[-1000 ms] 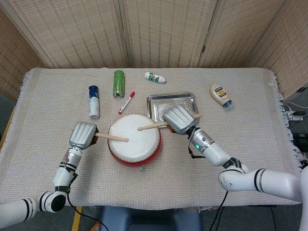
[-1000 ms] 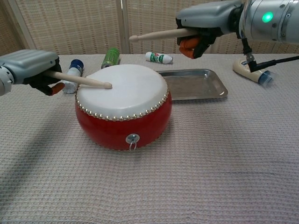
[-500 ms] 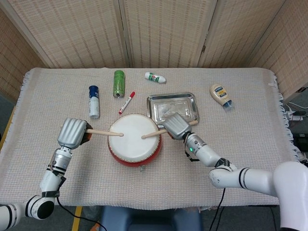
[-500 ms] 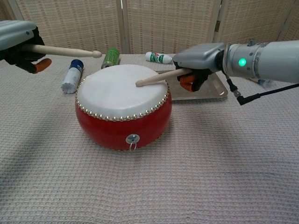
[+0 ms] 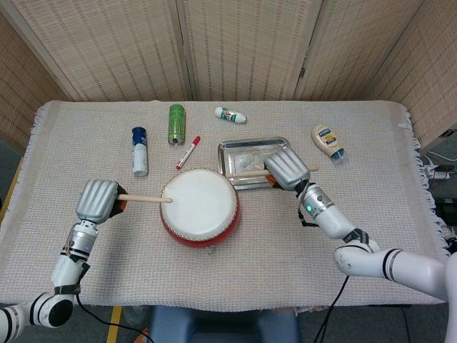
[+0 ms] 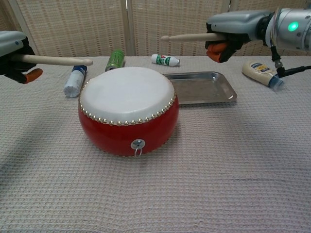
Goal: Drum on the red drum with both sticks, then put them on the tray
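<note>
The left hand [image 5: 97,200] sits off the drum's left side, raised above the table, fingers curled around the left stick [image 5: 145,198]. That stick lies nearly level, its long axis running left to right, tip pointing right and hanging over the left rim of the red drum [image 5: 199,207]. In the chest view the stick clears the white drumhead [image 6: 127,88]; half a second ago this hand was higher and further back.

The drum stands mid-table on the woven cloth [image 5: 235,271], its nearest edge just beside the tray [image 5: 281,145].

The right hand [image 5: 287,168] hovers over the tray's right half, fingers wrapped around the right stick [image 6: 189,36]. Its tip pointed down onto the drumhead half a second ago; now the hand has lifted and pulled back to the right, and the stick lies almost level, high above the tray, tip pointing left toward the drum.
</note>
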Controlling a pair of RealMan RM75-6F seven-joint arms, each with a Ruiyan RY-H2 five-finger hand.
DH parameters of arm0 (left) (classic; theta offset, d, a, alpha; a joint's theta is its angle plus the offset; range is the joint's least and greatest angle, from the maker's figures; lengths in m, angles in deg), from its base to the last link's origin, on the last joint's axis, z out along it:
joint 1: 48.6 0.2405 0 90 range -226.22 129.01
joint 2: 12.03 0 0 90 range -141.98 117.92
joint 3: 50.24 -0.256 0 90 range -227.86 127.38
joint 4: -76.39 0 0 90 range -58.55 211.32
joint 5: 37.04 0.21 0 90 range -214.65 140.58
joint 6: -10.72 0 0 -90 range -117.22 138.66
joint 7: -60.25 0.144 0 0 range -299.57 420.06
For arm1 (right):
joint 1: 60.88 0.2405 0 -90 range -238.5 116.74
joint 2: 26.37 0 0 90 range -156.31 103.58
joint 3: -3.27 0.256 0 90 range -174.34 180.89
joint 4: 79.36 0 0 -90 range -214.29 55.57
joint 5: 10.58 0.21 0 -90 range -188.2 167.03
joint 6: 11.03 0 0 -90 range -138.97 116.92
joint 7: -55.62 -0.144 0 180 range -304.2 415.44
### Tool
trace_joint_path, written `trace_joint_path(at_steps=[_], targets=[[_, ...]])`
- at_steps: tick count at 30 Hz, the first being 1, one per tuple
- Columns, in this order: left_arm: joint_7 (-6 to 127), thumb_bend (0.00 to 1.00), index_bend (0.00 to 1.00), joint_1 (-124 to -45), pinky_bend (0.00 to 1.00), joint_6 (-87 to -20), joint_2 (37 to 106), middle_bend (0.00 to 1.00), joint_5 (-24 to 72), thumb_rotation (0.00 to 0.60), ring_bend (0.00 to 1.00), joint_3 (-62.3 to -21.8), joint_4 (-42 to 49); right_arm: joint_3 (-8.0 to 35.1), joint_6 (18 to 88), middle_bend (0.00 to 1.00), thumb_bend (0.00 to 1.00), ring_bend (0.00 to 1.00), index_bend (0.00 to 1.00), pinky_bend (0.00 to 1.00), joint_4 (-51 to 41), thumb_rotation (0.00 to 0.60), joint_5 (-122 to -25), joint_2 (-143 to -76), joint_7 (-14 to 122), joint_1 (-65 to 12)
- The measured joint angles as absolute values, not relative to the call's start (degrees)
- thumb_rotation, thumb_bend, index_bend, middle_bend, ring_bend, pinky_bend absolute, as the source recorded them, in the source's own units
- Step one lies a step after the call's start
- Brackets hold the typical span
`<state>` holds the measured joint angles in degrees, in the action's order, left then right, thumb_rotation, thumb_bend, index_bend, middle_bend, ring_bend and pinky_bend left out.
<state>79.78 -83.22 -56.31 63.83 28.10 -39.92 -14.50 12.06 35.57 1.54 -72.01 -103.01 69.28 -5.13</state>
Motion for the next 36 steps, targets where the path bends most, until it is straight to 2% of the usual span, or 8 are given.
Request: trace_joint_path(at_steps=[3, 6, 9, 12, 18, 26, 32, 36], targets=[[79.2, 0.52, 1.0, -82.83, 1.0, -56.54, 63.64, 1.0, 28.31, 0.6, 1.0, -39.91, -14.6, 11.79, 33.79, 1.0, 0.53, 0.98, 1.0, 1.0, -3.0, 0.6, -72.08, -104.38, 67.73, -5.3], [78.87, 0.52, 1.0, -82.53, 1.0, -56.74, 63.4, 1.0, 28.31, 0.6, 1.0, -39.77, -14.66, 11.71, 31.45, 0.99, 0.44, 0.92, 1.0, 1.0, -8.99, 0.6, -72.34, -106.81, 65.65, -5.09], [78.56, 0.52, 1.0, -82.19, 1.0, -56.97, 62.99, 1.0, 28.1, 0.6, 1.0, -39.5, -14.74, 11.77, 28.6, 0.93, 0.36, 0.83, 1.0, 0.98, -16.02, 0.6, -73.04, -110.12, 62.89, -4.45], [78.22, 0.52, 1.0, -81.87, 1.0, -57.08, 62.58, 1.0, 27.92, 0.6, 1.0, -39.36, -14.77, 11.86, 25.72, 0.86, 0.3, 0.75, 0.98, 0.9, -23.57, 0.6, -74.52, -114.01, 59.65, -3.39], [77.41, 0.52, 1.0, -81.23, 1.0, -57.22, 61.81, 1.0, 27.62, 0.6, 1.0, -39.08, -14.84, 12.09, 20.28, 0.72, 0.23, 0.6, 0.83, 0.74, -37.75, 0.6, -78.99, -122.09, 51.01, -0.5], [76.51, 0.52, 1.0, -80.54, 1.0, -57.49, 61.07, 1.0, 28.02, 0.6, 1.0, -38.98, -15.25, 12.15, 14.73, 0.51, 0.2, 0.36, 0.55, 0.52, -51.9, 0.6, -83.93, -130.6, 41.95, 3.57], [75.78, 0.52, 1.0, -80.18, 1.0, -57.54, 60.92, 1.0, 28.16, 0.6, 1.0, -38.84, -15.09, 12.69, 11.77, 0.41, 0.18, 0.28, 0.44, 0.45, -58.69, 0.6, -85.15, -134.82, 38.12, 5.59], [75.56, 0.52, 1.0, -80.05, 1.0, -57.46, 60.84, 1.0, 28.31, 0.6, 1.0, -38.8, -14.78, 13.24, 9.92, 0.4, 0.18, 0.26, 0.43, 0.45, -61.79, 0.6, -85.27, -136.68, 37.34, 6.26]])
